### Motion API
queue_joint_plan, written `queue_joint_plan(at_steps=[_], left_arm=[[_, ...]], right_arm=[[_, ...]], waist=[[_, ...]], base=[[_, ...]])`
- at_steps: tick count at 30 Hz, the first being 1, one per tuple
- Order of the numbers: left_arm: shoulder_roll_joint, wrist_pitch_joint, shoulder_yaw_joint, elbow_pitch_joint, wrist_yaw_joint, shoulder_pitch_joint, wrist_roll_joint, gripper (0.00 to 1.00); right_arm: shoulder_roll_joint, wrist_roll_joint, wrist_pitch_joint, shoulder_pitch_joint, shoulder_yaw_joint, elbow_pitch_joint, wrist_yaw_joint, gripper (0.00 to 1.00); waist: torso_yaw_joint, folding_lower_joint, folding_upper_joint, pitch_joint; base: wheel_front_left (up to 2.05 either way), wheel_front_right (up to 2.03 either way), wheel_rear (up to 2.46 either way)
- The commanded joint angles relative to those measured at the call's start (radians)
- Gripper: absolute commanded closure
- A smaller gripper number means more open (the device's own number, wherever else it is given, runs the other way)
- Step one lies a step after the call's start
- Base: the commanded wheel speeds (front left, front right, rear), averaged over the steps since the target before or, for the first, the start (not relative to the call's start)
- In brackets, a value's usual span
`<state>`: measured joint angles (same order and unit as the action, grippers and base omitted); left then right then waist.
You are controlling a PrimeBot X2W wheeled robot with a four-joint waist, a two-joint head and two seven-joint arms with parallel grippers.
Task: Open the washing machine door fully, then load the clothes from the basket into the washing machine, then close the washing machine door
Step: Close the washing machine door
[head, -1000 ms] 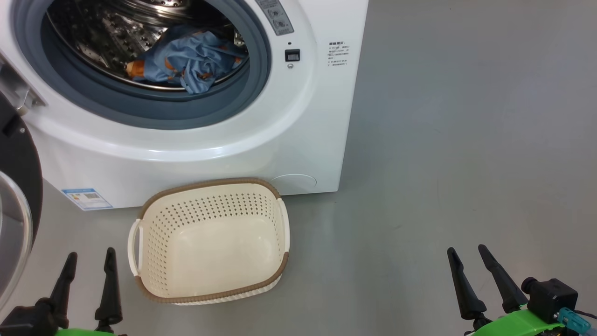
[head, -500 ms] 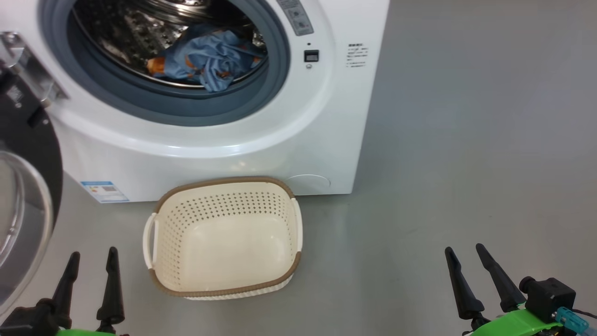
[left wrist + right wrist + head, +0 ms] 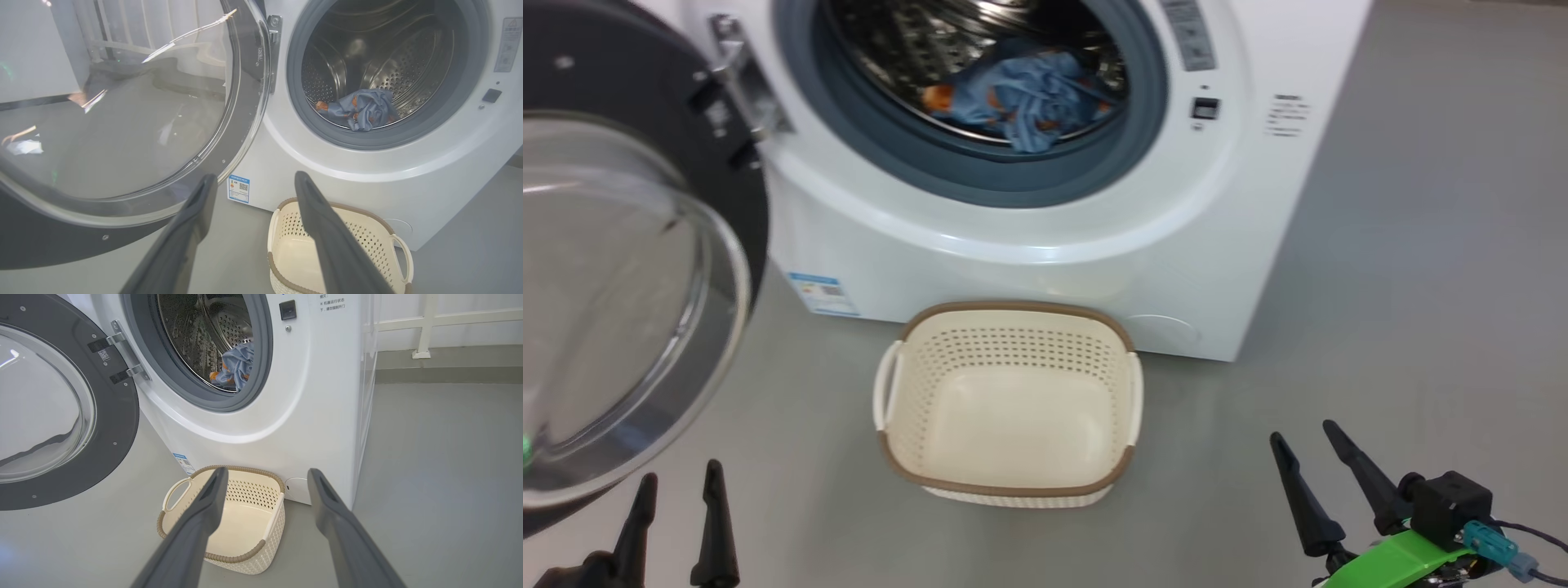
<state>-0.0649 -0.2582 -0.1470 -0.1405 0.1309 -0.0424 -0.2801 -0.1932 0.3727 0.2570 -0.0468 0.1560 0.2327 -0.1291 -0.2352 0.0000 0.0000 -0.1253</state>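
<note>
**Laundry in, door to go.** The left gripper (image 3: 679,472) hangs at the near left, just below the open washing machine door (image 3: 739,188), which the task now appears to want shut. The push is best placed on the door's free edge, the side away from the hinge (image 3: 739,73). From there the door swings rightward on its own arc with little force. The glass bowl (image 3: 613,286) at its centre is curved and likely slippery, a poor place to press.

The basket (image 3: 1013,425), empty, sits on the floor (image 3: 1421,286) just in front of the foot of the washing machine (image 3: 1045,269), right of the door. Whether it touches the machine cannot be told. The door's sweep looks likely to pass above it.

Farther in, the clothes (image 3: 1025,102) lie at the front of the drum (image 3: 915,49), one blue fold drooping to its lip near the grey gasket (image 3: 1013,175). Fabric caught there would stop the catch, so it merits a check before the last firm press.

Both arms are held low and back, pointing toward the machine. The left gripper's two fingers (image 3: 322,228) stand wide apart with nothing between them. The right gripper (image 3: 1302,431), at the near right and well apart from the basket, is likewise spread and empty.
</note>
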Motion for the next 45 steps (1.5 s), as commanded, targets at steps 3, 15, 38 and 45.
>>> queue_joint_plan(at_steps=[3,15,38,45], left_arm=[[-0.004,-0.004,-0.048,0.014,0.000,-0.003,0.000,0.00],[0.011,-0.004,-0.100,0.025,0.000,-0.043,0.003,0.00],[-0.276,-0.004,-0.349,0.100,-0.001,0.262,-0.383,1.00],[-0.512,0.007,-0.259,-0.226,0.000,0.483,-0.760,1.00]], right_arm=[[-0.018,0.020,0.005,-0.034,0.045,-0.007,-0.002,0.00],[-0.027,0.042,0.005,-0.080,0.125,0.021,-0.002,0.00],[-0.035,0.058,0.005,-0.126,0.161,0.056,-0.002,0.00],[-0.024,0.035,0.005,-0.106,0.119,0.035,-0.002,0.00]], waist=[[-0.134,0.0000,0.0000,0.031],[-0.285,0.0000,0.0000,0.043],[-0.289,0.0000,0.0000,-0.005],[-0.287,0.0000,0.0000,-0.032]], base=[[0.00,0.00,0.00],[0.00,0.00,0.00],[0.00,0.00,0.00],[0.00,0.00,0.00]])
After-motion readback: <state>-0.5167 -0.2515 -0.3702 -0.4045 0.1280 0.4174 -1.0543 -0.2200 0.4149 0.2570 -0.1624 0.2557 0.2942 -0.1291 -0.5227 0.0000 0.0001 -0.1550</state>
